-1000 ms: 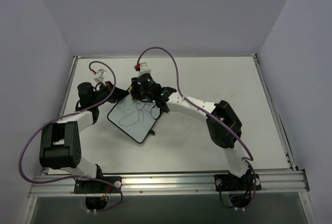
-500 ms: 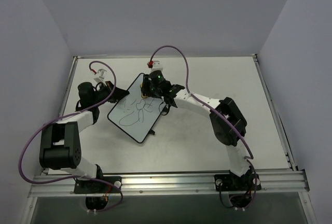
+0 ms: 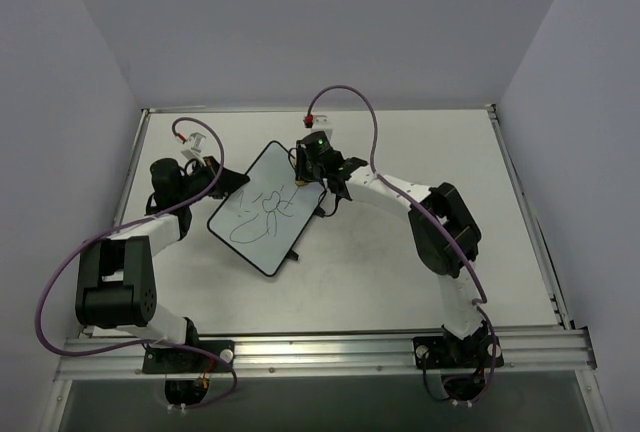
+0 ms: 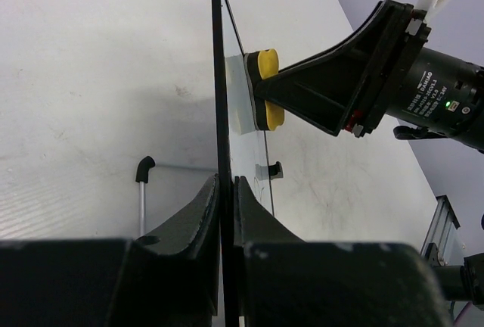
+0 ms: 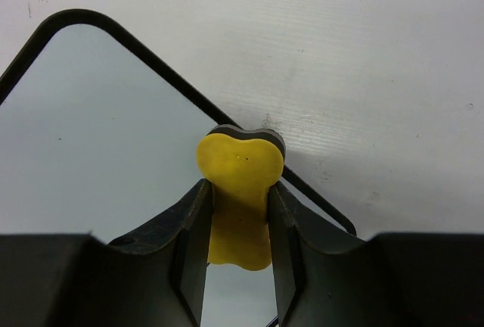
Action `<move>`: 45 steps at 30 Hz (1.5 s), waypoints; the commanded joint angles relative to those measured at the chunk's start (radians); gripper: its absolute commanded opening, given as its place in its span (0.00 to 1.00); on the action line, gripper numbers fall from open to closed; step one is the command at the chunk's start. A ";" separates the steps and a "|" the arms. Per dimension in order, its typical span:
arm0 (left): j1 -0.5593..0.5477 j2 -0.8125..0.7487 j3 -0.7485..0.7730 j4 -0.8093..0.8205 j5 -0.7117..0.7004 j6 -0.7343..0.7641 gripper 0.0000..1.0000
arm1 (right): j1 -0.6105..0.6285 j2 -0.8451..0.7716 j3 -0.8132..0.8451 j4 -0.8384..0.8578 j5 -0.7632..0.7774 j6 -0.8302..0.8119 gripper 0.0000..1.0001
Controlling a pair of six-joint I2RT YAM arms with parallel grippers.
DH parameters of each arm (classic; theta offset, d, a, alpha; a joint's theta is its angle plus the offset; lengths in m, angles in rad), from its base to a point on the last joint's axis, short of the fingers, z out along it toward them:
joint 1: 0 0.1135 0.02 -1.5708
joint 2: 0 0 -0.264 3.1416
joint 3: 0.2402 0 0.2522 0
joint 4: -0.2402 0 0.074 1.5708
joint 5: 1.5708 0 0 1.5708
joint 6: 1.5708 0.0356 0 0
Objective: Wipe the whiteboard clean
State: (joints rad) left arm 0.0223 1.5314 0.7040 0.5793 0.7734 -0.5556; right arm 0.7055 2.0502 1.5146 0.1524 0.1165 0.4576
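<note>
The whiteboard (image 3: 258,220) lies slanted on the table left of centre, with dark scribbles (image 3: 262,212) across its middle. My left gripper (image 3: 222,184) is shut on its left edge; the left wrist view shows the board edge-on (image 4: 220,77) between the jaws of that gripper (image 4: 225,191). My right gripper (image 3: 305,182) is at the board's far right edge, shut on the yellow eraser (image 5: 240,162). In the right wrist view, that gripper (image 5: 238,188) presses the eraser on the board (image 5: 91,115) right at its black frame. The eraser also shows in the left wrist view (image 4: 266,88).
A thin metal leg with a black tip (image 4: 141,183) lies on the table behind the board. Purple cables (image 3: 345,97) loop over both arms. A metal rail (image 3: 320,352) runs along the near edge, and white walls close in the table's sides and back.
My right gripper has carried the eraser rightward across the board, from over its upper left part to its right edge. The left gripper and the board have stayed put.
</note>
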 commanded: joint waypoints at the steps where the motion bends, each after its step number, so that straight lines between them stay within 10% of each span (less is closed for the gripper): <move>1: -0.010 -0.025 0.040 0.042 0.033 0.066 0.02 | 0.067 0.014 0.022 -0.040 -0.034 -0.014 0.00; 17: -0.012 -0.027 0.042 0.034 0.027 0.074 0.02 | 0.236 -0.032 -0.065 0.061 -0.035 0.052 0.00; 45: -0.050 -0.027 0.046 0.014 0.012 0.091 0.02 | -0.032 -0.038 -0.198 0.073 -0.106 0.104 0.00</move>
State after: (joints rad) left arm 0.0059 1.5299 0.7155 0.5671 0.7456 -0.5224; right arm 0.6888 1.9900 1.3560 0.3042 -0.0055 0.5694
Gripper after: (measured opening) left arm 0.149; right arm 0.284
